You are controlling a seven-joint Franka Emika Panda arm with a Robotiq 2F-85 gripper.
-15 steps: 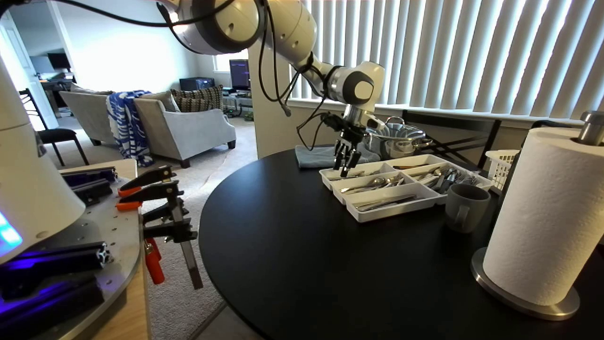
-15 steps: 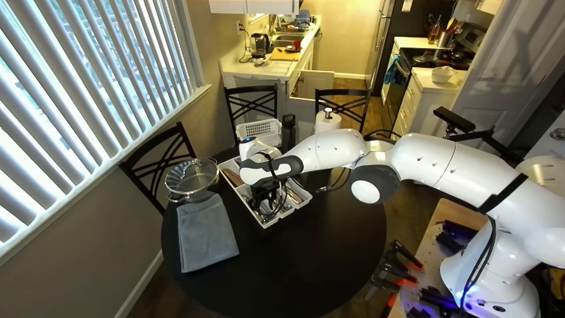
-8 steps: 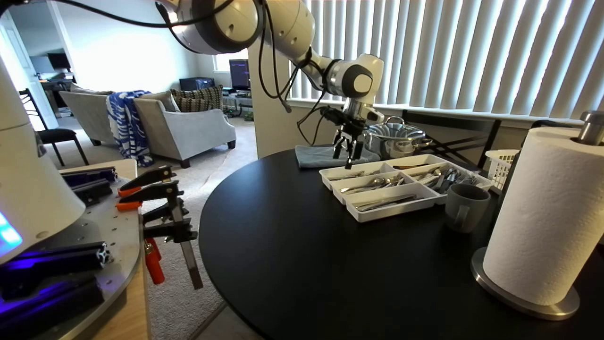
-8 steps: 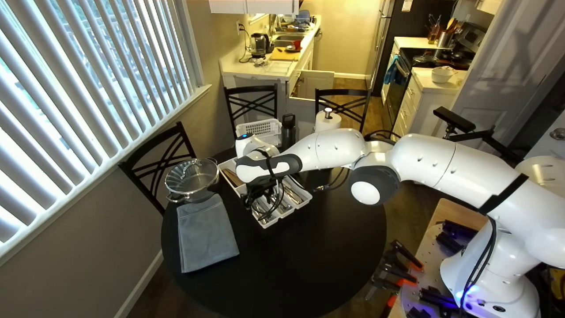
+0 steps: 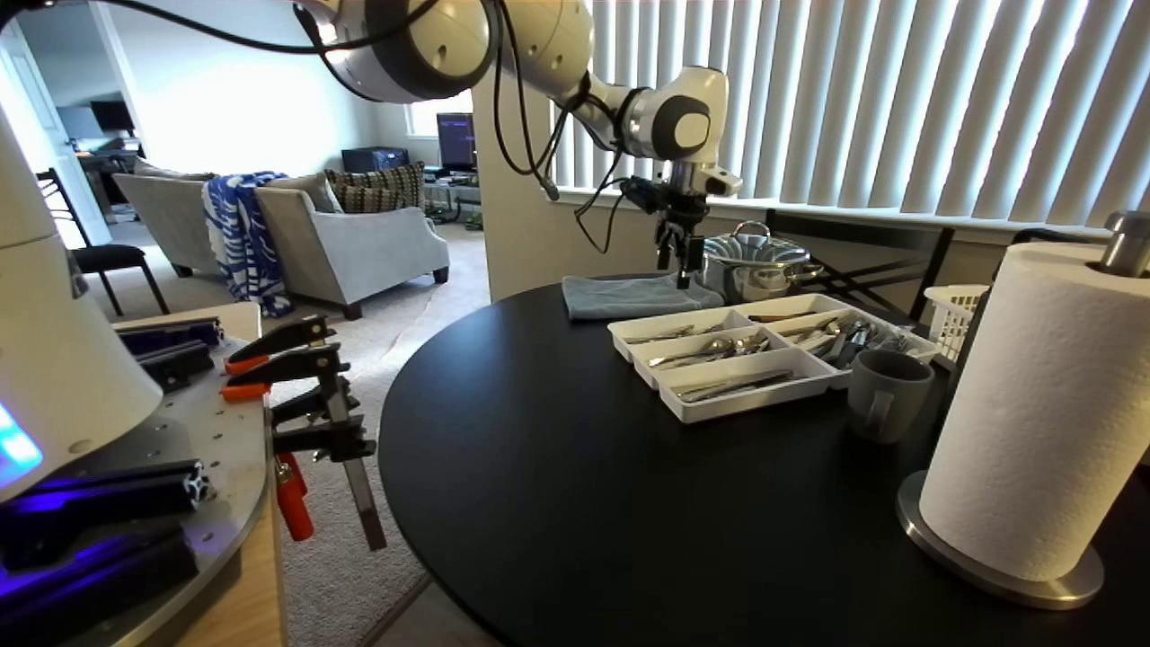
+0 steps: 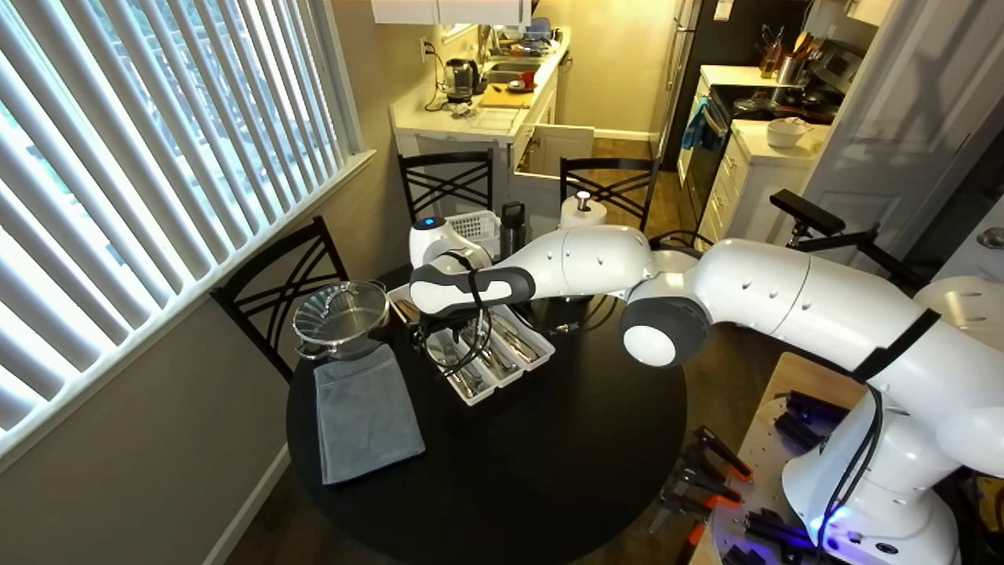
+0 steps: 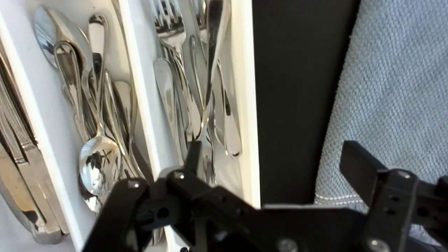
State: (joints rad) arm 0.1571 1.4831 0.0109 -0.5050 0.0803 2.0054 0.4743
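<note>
Our claw (image 7: 273, 155) hangs spread and empty above the gap between the cutlery tray (image 7: 249, 105) and the cloth (image 7: 395, 91) on the tabletop (image 7: 292, 87). We judge the cloth soft, light, best pinched at an edge; the tray's forks (image 7: 175, 38) stiff, slippery, best held mid-handle.

Tray (image 5: 759, 397), towel (image 6: 369, 416), mug (image 5: 888, 395) on black table (image 5: 575, 503)

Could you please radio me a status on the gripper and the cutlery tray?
Gripper open, nothing held. Cutlery tray on the table, utensils inside. Folded gray cloth close beside tray, possibly in the way.
</note>
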